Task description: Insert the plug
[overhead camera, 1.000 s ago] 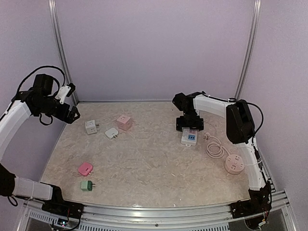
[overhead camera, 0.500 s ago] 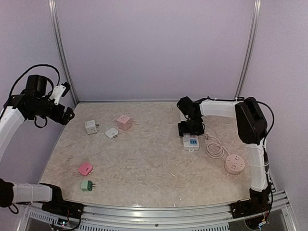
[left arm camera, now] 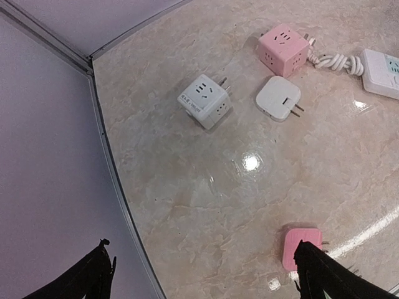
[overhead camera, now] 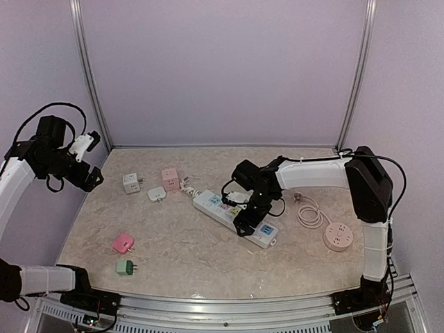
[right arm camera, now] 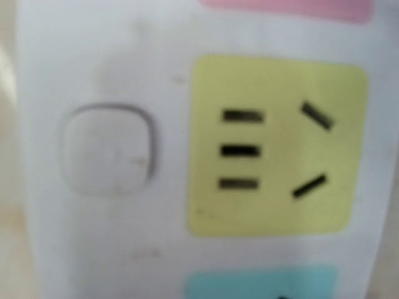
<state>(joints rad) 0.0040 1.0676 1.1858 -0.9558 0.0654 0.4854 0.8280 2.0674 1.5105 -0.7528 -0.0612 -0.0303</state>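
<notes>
We see the R arm stretched low across the table, with the right gripper down over the white power strip, approx. at its middle. The strip lies diagonally, mid-table. The R wrist cam is filled by the strip's face: a yellow socket, a rounded button beside it, and the edge of a teal socket below. No fingers show in that view, and the top cam is too coarse, so we cannot tell whether they are clamped on anything.

The left gripper hangs raised over the table's L edge, well apart from everything. In its wrist cam both fingers sit at the bottom corners, wide apart, holding nothing.

The loose plugs lie on the table's L half (which one is meant for the strip, we can't say). A white flat plug lies just beside a pink cube adapter, and a white cube adapter sits a bit further L. Nearer the arm bases are a pink plug and a green plug, close together. The strip's bundled cord lies between the pink cube and the strip's end.

On the R side a round pink socket hub rests with its looped cable.
</notes>
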